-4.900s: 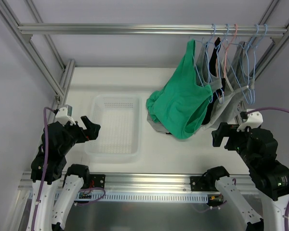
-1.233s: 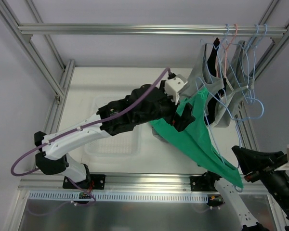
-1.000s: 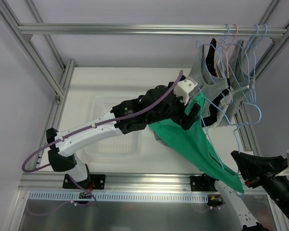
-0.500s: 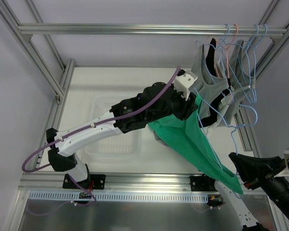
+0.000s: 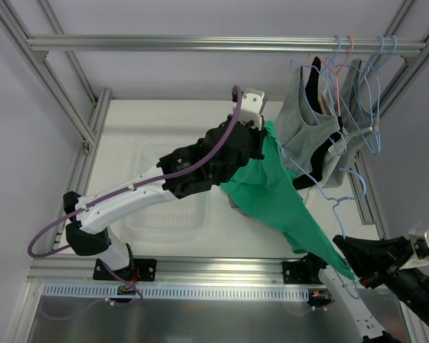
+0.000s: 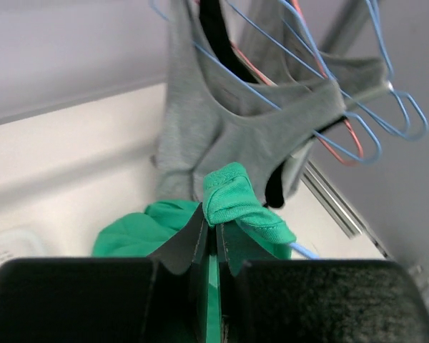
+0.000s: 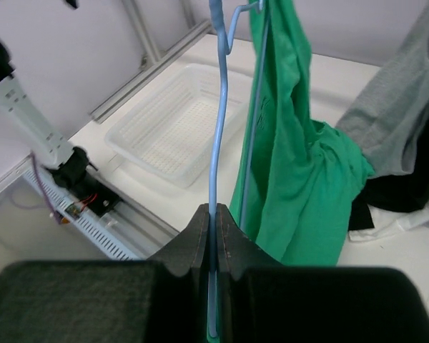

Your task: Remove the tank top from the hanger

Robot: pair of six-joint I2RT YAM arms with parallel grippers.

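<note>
The green tank top (image 5: 272,189) is stretched in the air to the right of the basket (image 5: 168,187), above the bench (image 5: 129,128). It slants from beyond the basket's far right corner down to nearer than its near edge. The left tool (image 6: 211,230) is pressed together on 1 bunched strap (image 6: 229,196) at the upper end. The right tool (image 7: 213,214) pinches the wire of the blue hanger (image 7: 216,107) at the lower end. I judge the left tool should draw the strap along and off the hanger's shoulder tip, not straight against the wire. Meanwhile the right tool should hold firm and tilt that tip toward the basket. The grey tops (image 5: 307,125) hanging farther right of the basket could snag.
</note>
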